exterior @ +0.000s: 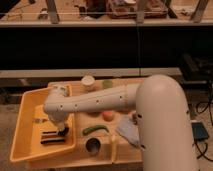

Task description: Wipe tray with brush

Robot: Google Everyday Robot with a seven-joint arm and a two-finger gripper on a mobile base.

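Brush (pixel 51 138) lies dark on the floor of the tray (pixel 22 125), near its front right corner. We judge it light, stiff along the back and springy in the bristles, so it is best taken across its narrow back at mid-length. Our gripper (pixel 62 131) hangs at the brush's right end, below the white arm (pixel 95 102); we cannot tell whether it clasps the brush. Past the tray's right wall, a green vegetable (pixel 95 130) and a metal cup (pixel 93 145) rest near the table (pixel 127 82) front edge
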